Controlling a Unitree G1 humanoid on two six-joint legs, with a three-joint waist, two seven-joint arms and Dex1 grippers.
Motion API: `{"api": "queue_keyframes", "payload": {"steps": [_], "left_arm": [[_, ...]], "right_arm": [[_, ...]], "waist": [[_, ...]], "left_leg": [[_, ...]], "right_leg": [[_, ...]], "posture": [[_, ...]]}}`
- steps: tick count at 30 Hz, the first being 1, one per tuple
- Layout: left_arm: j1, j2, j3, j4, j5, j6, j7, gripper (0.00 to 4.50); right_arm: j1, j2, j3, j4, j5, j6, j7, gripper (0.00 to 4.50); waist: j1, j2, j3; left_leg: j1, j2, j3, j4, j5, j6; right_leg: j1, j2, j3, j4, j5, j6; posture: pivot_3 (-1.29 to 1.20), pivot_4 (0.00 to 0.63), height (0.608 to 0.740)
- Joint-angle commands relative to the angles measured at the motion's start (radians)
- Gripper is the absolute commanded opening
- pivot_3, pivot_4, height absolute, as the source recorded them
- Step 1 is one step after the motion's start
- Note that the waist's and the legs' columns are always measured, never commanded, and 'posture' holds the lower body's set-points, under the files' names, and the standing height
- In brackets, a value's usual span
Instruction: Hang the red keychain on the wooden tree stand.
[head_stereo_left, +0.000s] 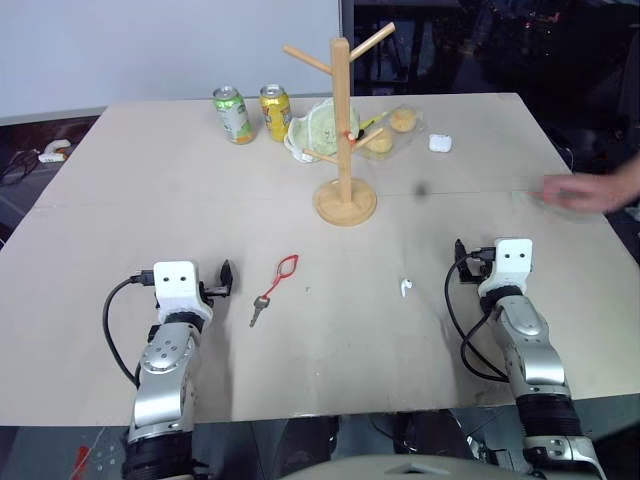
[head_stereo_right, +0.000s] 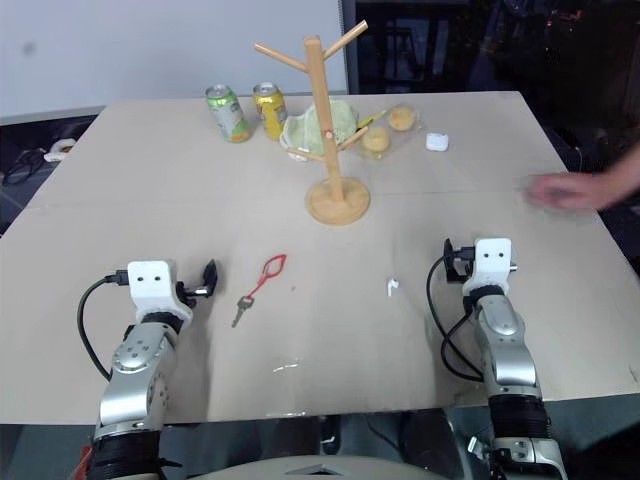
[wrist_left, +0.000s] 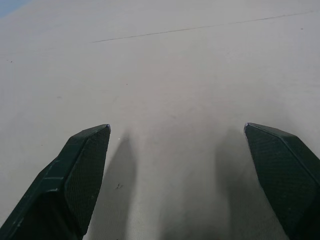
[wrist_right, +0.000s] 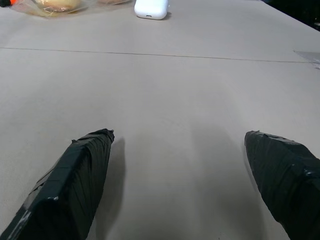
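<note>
Thin red teardrop keychain (head_stereo_left: 276, 291) with silver key lies unhung lower-centre on desk (head_stereo_left: 120, 180); light wooden tree stand (head_stereo_left: 343, 125) upper-centre; left gripper (head_stereo_left: 226, 277) and right gripper (head_stereo_left: 460, 262) both wide, empty, ready.

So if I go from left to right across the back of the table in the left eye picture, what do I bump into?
green can → yellow can → wooden tree stand → small white case → a person's hand

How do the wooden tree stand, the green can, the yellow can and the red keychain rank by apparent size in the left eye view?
1. wooden tree stand
2. green can and yellow can, alike
3. red keychain, smallest though nearest
</note>
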Motion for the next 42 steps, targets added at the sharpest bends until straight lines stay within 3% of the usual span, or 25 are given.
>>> {"api": "queue_keyframes", "payload": {"steps": [1, 5, 11, 13, 14, 18, 24, 31, 42], "left_arm": [[0.038, 0.024, 0.016, 0.051, 0.009, 0.054, -0.017, 4.43], [0.001, 0.114, 0.036, 0.009, -0.078, 0.098, -0.155, 4.43], [-0.021, 0.296, 0.030, -0.109, -0.227, 0.184, -0.443, 4.43], [-0.039, 0.358, 0.023, -0.165, -0.284, 0.216, -0.548, 4.43], [-0.050, 0.392, 0.012, -0.188, -0.299, 0.221, -0.601, 4.43], [-0.086, 0.503, -0.065, -0.275, -0.308, 0.184, -0.790, 4.43], [-0.126, 0.561, -0.120, -0.396, -0.360, 0.190, -0.932, 4.43], [-0.127, 0.615, -0.135, -0.419, -0.390, 0.159, -1.082, 4.43], [-0.113, 0.610, -0.163, -0.434, -0.381, 0.113, -1.150, 4.43]], "right_arm": [[0.034, -0.030, -0.034, 0.039, -0.015, 0.041, -0.007, 4.50], [0.076, -0.107, 0.003, -0.070, 0.013, 0.078, 0.131, 4.50], [0.172, -0.270, 0.048, -0.265, 0.186, 0.123, 0.485, 4.50], [0.202, -0.363, 0.077, -0.306, 0.220, 0.116, 0.637, 4.50], [0.206, -0.403, 0.087, -0.311, 0.233, 0.114, 0.698, 4.50], [0.157, -0.490, 0.124, -0.258, 0.243, 0.079, 0.854, 4.50], [0.006, -0.499, 0.154, -0.135, 0.238, 0.040, 0.977, 4.50], [-0.037, -0.546, 0.216, -0.162, 0.278, 0.076, 1.167, 4.50], [-0.188, -0.424, 0.278, 0.008, 0.216, 0.041, 1.159, 4.50]], "waist": [[0.000, 0.000, 0.000], [0.004, 0.001, 0.005], [0.011, -0.014, 0.021], [0.015, -0.024, 0.029], [0.016, -0.025, 0.030], [0.020, -0.029, 0.034], [0.010, -0.031, 0.040], [0.026, -0.030, 0.048], [0.031, -0.029, 0.049]], "left_leg": [[0.000, 0.000, 0.000, 0.000, 0.000, 0.000], [-0.005, 0.000, -0.001, 0.000, 0.000, 0.000], [-0.002, -0.005, 0.001, 0.000, -0.003, -0.005], [-0.001, -0.006, 0.001, 0.002, -0.009, -0.008], [-0.001, -0.006, 0.001, 0.009, -0.017, -0.012], [0.001, -0.003, 0.002, 0.010, -0.022, -0.018], [0.007, 0.002, 0.001, 0.009, -0.023, -0.020], [0.006, 0.003, 0.001, 0.021, -0.023, -0.021], [0.007, 0.003, 0.001, 0.030, -0.023, -0.020]], "right_leg": [[0.000, 0.000, 0.000, 0.000, 0.000, 0.000], [-0.003, 0.000, -0.001, -0.002, 0.000, 0.000], [-0.004, -0.006, -0.005, 0.008, 0.001, 0.001], [-0.004, 0.000, -0.005, 0.011, 0.010, 0.002], [-0.004, 0.003, -0.004, 0.015, 0.020, -0.005], [-0.005, 0.012, -0.005, 0.022, 0.015, 0.000], [-0.004, 0.021, -0.002, 0.026, 0.010, -0.004], [-0.003, 0.020, 0.000, 0.034, 0.010, -0.005], [-0.004, 0.021, 0.003, 0.042, 0.009, -0.010]], "posture": [[0.00, 0.150, 0.740], [0.00, 0.150, 0.740], [0.00, 0.150, 0.740], [0.00, 0.150, 0.740], [0.00, 0.150, 0.740], [0.00, 0.150, 0.740], [0.00, 0.150, 0.740], [0.00, 0.150, 0.740], [0.00, 0.150, 0.740]]}}
